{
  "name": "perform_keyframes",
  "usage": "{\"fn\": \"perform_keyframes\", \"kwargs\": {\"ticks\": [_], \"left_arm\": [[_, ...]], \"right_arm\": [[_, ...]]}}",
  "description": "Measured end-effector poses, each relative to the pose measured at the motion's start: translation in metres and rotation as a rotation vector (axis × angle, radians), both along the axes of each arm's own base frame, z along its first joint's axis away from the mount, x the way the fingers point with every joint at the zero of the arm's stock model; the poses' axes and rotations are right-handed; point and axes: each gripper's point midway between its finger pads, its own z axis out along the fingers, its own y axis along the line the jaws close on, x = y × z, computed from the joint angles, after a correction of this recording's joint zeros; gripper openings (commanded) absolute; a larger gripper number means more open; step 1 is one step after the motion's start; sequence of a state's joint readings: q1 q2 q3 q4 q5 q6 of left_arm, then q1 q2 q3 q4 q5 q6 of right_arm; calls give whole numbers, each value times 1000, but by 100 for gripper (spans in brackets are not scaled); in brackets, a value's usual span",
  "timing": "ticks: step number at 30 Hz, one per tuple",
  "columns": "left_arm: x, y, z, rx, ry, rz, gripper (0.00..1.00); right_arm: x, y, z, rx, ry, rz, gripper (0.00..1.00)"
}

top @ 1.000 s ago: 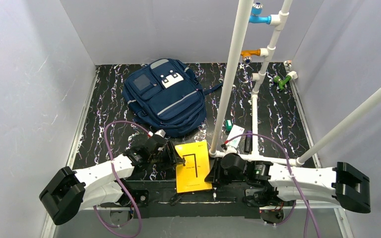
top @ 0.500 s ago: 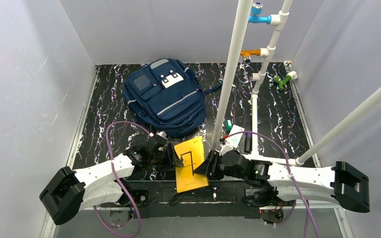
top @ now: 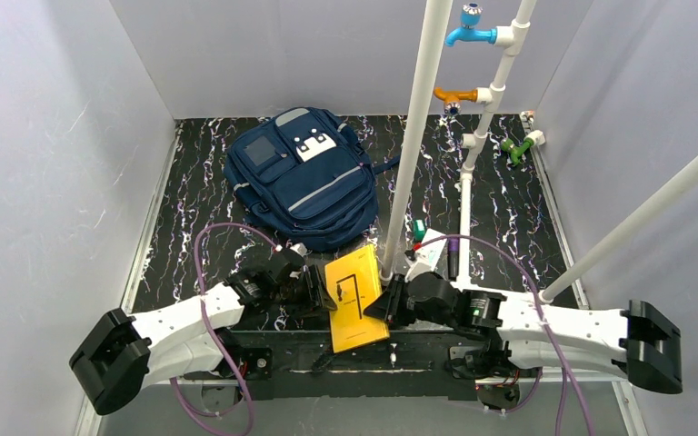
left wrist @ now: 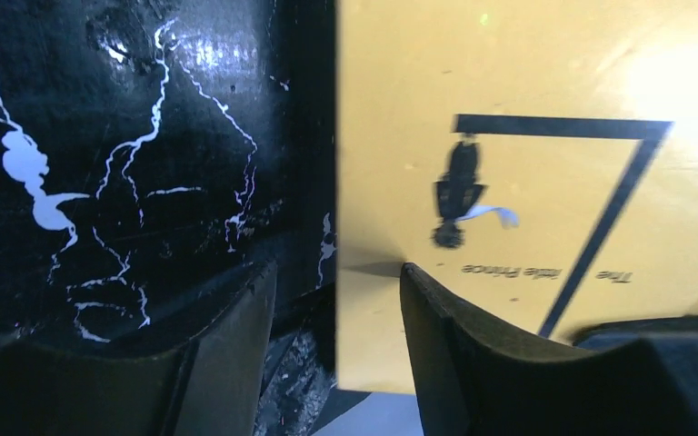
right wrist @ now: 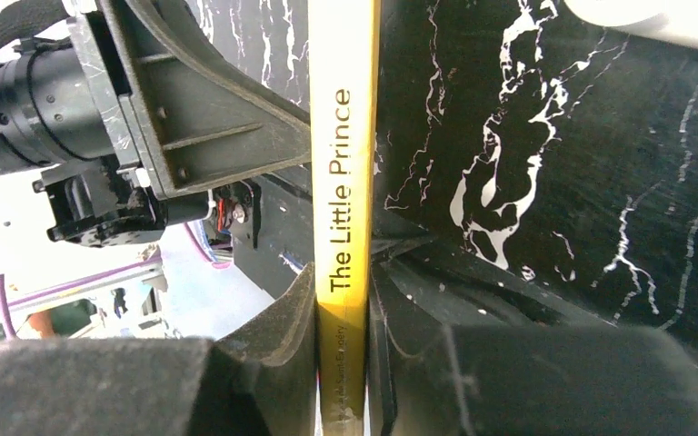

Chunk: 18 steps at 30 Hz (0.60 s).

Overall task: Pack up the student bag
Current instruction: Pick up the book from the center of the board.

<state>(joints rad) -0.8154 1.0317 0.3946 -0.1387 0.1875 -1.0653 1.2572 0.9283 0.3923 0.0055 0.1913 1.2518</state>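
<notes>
At the table's (top: 191, 227) near edge, the right gripper (right wrist: 341, 282) pinches the spine of a yellow book (top: 356, 295). The left gripper (left wrist: 336, 282) has its 2 fingers spread, with the book's left edge between them. Beyond, near the book's far end, the navy backpack (top: 304, 177) lies flat with its front up.

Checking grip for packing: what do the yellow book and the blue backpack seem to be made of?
The yellow book: likely paper with a smooth, slightly glossy card cover; light glares off it. The student bag: seemingly soft navy fabric, matte, creased, with shinier grey stripes.
</notes>
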Motion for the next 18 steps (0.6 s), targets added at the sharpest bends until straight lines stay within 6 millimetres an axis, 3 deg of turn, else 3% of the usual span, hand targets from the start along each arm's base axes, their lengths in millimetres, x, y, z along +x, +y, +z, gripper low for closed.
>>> {"fn": "perform_keyframes", "kwargs": {"ticks": [4,11,14,18], "left_arm": [[-2,1,8,13,-11,-38,53],[11,-7,63,-28,-155,-110,54],[17,-3,99,-40,-258,-123,55],[24,11,153,-39,-399,-108,56]], "right_arm": [[-2,-15,14,9,-54,17,1],[-24,-34,39,-52,-245,288,1],[-34,-38,72,-69,-361,439,1],[-27,-41,123,-93,-531,532,1]]}}
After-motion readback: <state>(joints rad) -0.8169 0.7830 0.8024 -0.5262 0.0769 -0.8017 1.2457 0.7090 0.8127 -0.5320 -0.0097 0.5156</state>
